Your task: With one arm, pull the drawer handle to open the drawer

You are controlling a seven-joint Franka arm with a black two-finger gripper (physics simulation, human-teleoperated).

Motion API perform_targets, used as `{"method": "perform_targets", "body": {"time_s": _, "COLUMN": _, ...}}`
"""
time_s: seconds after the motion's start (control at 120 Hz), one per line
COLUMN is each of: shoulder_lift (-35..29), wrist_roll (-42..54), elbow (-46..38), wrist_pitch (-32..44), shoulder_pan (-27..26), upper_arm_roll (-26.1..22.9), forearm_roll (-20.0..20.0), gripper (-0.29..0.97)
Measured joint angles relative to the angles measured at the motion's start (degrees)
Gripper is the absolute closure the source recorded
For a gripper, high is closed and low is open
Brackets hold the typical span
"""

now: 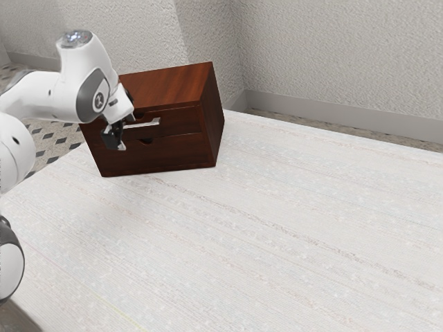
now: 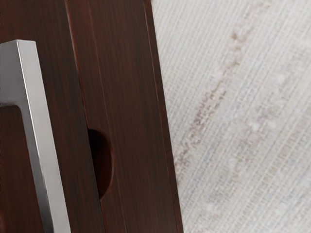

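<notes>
One step looks done: our black gripper (image 1: 115,135) sits at the silver bar handle (image 1: 144,124) of the dark wooden cabinet (image 1: 181,86) on the pale table (image 1: 291,228). Whether the jaws grip it, we cannot tell. The drawer (image 1: 181,123) looks shut; pulling remains.

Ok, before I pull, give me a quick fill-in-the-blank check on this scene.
1. The drawer handle is a ____-coloured metal bar.
2. The cabinet it is fixed to is made of dark brown ____.
3. The hand is at the handle's end toward the exterior view's ____.

Missing words: silver; wood; left.
</notes>
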Motion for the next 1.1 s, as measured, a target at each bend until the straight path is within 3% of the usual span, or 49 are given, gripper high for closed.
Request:
{"method": "perform_targets", "body": {"time_s": 0.642, "shoulder_lift": 2.20, "wrist_roll": -0.76, "elbow": 0.37, "wrist_pitch": 2.45, "shoulder_pan": -0.12, "upper_arm_roll": -0.98, "forearm_roll": 0.02, "gripper": -0.01}}
{"method": "perform_targets", "body": {"time_s": 0.783, "shoulder_lift": 2.48, "wrist_roll": -1.27, "elbow": 0.05, "wrist_pitch": 2.70, "shoulder_pan": -0.26, "upper_arm_roll": -0.92, "forearm_roll": 0.08, "gripper": -0.13}}
{"method": "perform_targets", "body": {"time_s": 0.9, "shoulder_lift": 1.77, "wrist_roll": -1.31, "elbow": -0.94, "wrist_pitch": 2.80, "shoulder_pan": -0.26, "upper_arm_roll": -0.99, "forearm_roll": 0.00, "gripper": -0.01}}
{"method": "perform_targets", "body": {"time_s": 1.1, "shoulder_lift": -1.18, "wrist_roll": -1.30, "elbow": -4.34, "wrist_pitch": 2.93, "shoulder_pan": -0.24, "upper_arm_roll": -1.00, "forearm_roll": -0.07, "gripper": 0.05}}
